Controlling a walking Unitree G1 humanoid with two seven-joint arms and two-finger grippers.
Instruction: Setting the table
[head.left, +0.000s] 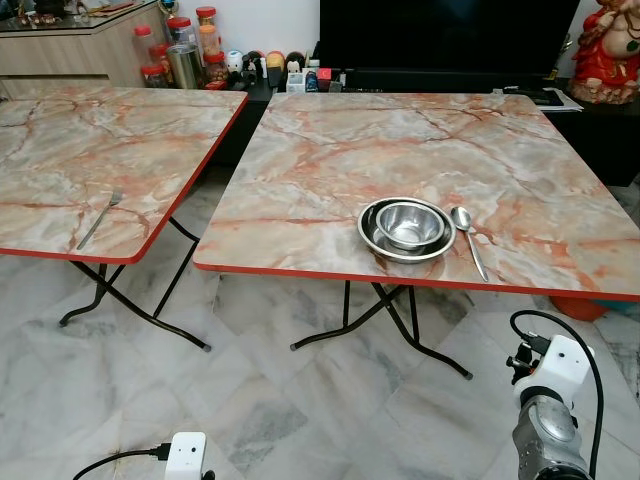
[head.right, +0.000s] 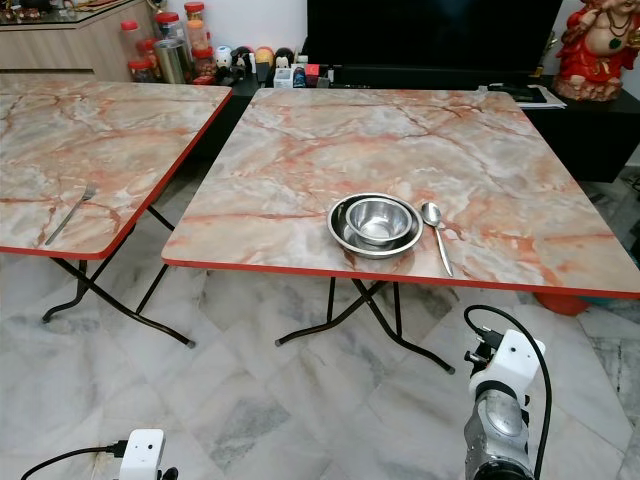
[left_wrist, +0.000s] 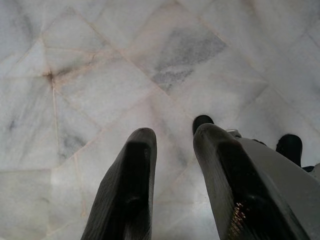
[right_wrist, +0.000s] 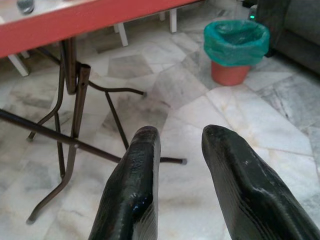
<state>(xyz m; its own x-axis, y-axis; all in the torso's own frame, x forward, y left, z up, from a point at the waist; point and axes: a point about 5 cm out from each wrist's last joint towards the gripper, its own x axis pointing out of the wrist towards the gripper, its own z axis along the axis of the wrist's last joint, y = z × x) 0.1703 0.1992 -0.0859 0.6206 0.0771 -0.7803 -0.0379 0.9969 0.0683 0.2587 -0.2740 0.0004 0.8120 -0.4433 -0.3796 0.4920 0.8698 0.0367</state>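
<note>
Place setting partly laid: small steel bowl (head.left: 410, 224) nested in round steel plate (head.left: 372, 238), steel spoon (head.left: 468, 236) just beside, on marble-patterned red-edged desk (head.left: 330, 160). Steel fork (head.left: 98, 219) lies on the neighbouring desk (head.left: 60, 150); fetching it seems next. Left hand (left_wrist: 172, 150) and right hand (right_wrist: 180, 150) hang low over the floor, fingers parted, empty.

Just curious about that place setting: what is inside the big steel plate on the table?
A smaller steel bowl sits inside the steel plate; the bowl looks empty. The plate's middle under it is hidden. A spoon lies beside it.
</note>
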